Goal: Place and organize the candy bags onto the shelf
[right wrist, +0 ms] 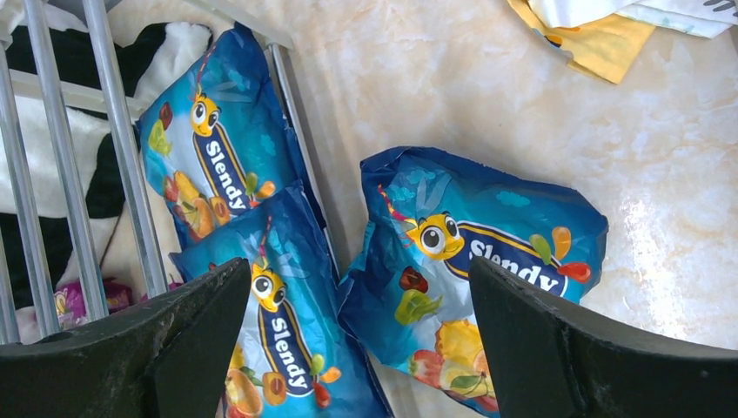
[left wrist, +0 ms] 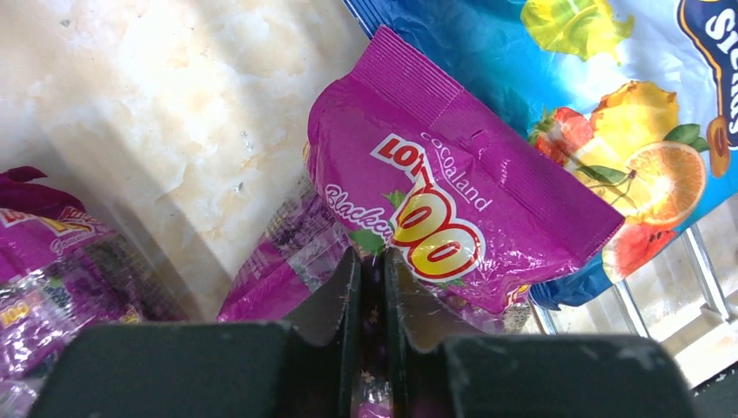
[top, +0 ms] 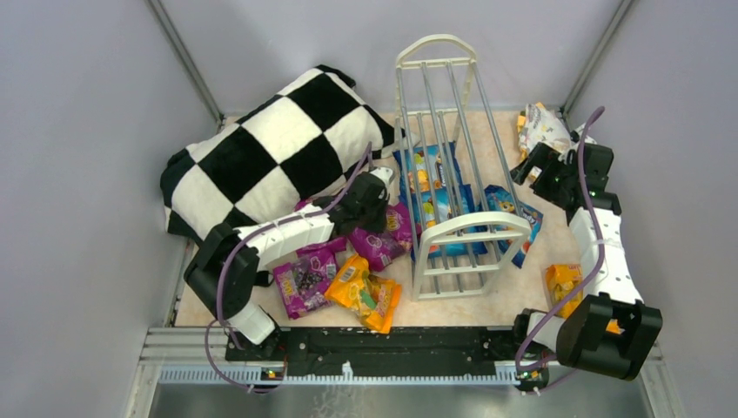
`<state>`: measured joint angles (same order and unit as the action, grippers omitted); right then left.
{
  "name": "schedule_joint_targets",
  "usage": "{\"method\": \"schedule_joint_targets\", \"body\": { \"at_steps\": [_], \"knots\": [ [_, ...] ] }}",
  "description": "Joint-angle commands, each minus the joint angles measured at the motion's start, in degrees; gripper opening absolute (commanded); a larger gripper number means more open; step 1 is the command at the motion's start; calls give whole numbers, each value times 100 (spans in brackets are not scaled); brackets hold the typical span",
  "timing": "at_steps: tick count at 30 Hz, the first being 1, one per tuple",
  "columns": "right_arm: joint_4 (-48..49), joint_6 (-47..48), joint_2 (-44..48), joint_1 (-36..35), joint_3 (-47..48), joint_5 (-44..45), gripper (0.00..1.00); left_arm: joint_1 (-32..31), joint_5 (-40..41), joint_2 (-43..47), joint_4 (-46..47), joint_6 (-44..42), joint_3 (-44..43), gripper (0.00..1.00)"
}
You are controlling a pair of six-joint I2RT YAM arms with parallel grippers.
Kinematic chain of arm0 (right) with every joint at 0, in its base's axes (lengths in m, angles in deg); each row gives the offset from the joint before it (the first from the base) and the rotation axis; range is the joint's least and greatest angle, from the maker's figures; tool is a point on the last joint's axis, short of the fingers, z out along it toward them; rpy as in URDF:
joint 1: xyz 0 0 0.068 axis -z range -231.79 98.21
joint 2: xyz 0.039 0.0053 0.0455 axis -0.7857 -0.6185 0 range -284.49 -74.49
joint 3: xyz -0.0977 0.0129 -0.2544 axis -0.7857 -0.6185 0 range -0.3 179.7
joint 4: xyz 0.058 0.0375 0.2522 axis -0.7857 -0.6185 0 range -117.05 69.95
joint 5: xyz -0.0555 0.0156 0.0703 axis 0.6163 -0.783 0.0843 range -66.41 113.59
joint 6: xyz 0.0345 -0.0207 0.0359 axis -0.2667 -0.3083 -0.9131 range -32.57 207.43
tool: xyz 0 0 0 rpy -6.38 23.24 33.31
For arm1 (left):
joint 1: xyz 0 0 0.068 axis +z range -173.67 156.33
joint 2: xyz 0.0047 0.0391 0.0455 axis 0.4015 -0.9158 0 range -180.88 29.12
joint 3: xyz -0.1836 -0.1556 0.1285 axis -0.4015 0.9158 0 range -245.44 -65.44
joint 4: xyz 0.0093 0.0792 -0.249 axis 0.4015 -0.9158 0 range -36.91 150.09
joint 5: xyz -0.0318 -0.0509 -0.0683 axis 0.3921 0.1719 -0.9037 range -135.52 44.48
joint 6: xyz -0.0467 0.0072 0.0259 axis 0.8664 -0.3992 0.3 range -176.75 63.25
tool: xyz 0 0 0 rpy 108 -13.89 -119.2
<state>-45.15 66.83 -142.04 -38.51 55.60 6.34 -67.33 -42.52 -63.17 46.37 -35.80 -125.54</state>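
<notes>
The left hand (left wrist: 370, 292) has its two black fingers pressed almost together on the lower edge of a shiny magenta plastic candy bag (left wrist: 452, 209), which sits just left of the white wire rack shelf (top: 474, 217). The right hand (right wrist: 357, 279) hangs wide and holds nothing. Below it a blue plastic bag (right wrist: 474, 261) lies on the pale marble-look surface (right wrist: 487, 96), just beside the right side of the rack.

Two more blue bags (top: 432, 178) lie inside the frame of the rack; whether they rest on a tier or under it, I cannot tell. I judge the work to be at an early stage. More purple bags (top: 305, 279) and a pile of orange bags (top: 365, 294) wait to the left of the rack, and a single orange bag (top: 564, 283) and a white and yellow bag (top: 544, 126) to its right.

The blue bags say "Slendy". The magenta one says "cocoaland", "LOT 100" and the beginning "Blackc".
</notes>
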Motion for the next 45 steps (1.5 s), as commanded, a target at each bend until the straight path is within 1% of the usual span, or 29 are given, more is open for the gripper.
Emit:
{"method": "schedule_joint_targets", "body": {
  "at_steps": [1, 4, 12, 15, 19, 22, 25, 28, 30, 35, 37, 41, 45],
  "knots": [
    [53, 20, 206, -56, 94, -31, 95, -29, 309, 445, -36, -21, 39, 10],
    [-54, -30, 207, -73, 268, -69, 95, -20, 439, 658, -128, 35, -58, 0],
    [-219, -165, 236, -176, 632, -93, 95, 10, 1322, 1571, -615, -61, -356, 0],
    [-339, -187, 176, -198, 909, -56, 95, 28, 1625, 2054, -541, -329, -328, 0],
    [-590, -196, 56, -207, 1481, -30, 95, 50, 1883, 2803, -91, -823, -231, 0],
    [-748, -225, -66, -224, 2042, -169, 95, 67, 1952, 3219, 218, -1223, -371, 0],
    [-925, -307, -203, -320, 2739, -339, 95, 68, 1870, 3387, 450, -1563, -740, 0],
    [-1093, -471, -501, -497, 3603, -798, 96, 68, 1677, 3324, 777, -1866, -1195, 0],
    [-1207, -602, -718, -728, 4128, -1097, 98, 68, 1463, 3211, 983, -2029, -1526, 0],
    [-1275, -990, -1068, -1468, 5128, -1473, 99, 59, 830, 2742, 1310, -2429, -2430, 0],
    [-1089, -1271, -1137, -1848, 5283, -1576, 99, 59, 632, 2559, 1322, -2516, -2827, 0],
    [-598, -1701, -1305, -2728, 5446, -1514, 99, 64, 408, 2325, 1335, -2360, -3136, 0],
    [-417, -1681, -1613, -3727, 5725, -1154, 99, 59, 213, 2204, 1328, -2171, -3289, 0]
  ]
}}
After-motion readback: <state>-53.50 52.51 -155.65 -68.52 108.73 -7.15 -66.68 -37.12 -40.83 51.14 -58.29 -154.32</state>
